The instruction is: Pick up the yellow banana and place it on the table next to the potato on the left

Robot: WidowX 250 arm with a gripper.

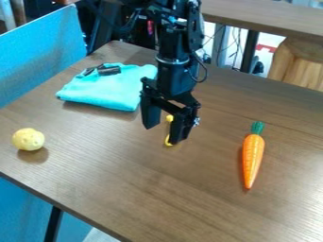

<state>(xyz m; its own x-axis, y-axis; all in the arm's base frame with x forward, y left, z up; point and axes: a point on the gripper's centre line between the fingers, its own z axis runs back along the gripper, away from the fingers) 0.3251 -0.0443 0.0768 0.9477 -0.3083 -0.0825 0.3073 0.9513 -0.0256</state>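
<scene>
Pincer: The black pincer [164, 134] hangs over the middle of the wooden surface [157, 189]. Its two fingers stand wide apart, with nothing seen squeezed between them.

Yellow thing: A small, thin yellow thing [168, 141] is right by the pincer, partly hidden behind one finger. One end peeks out above, in the gap, and the other peeks out near that finger's tip. I can't tell what it is, or if the finger touches it.

Good grip: It looks best to have one finger on each side of the yellow thing, near its middle, and low down by the wood. Then a soft, slow squeeze should do.

Watch out: The finger in front of the yellow thing may bump it or push it away if it comes down on top. The thing is thin, so a high grip could miss it.

Blue cloth: A folded light blue cloth [104, 92] lies behind the pincer, toward the view's left, with a small black thing [108, 70] on top. A wide swing that way could snag it.

Potato: A round yellow potato [28, 139] sits near the surface's left edge in the view, well apart from the pincer. It might roll if bumped.

Carrot: An orange carrot [253, 153] with a green top lies toward the view's right, out of the way.
</scene>
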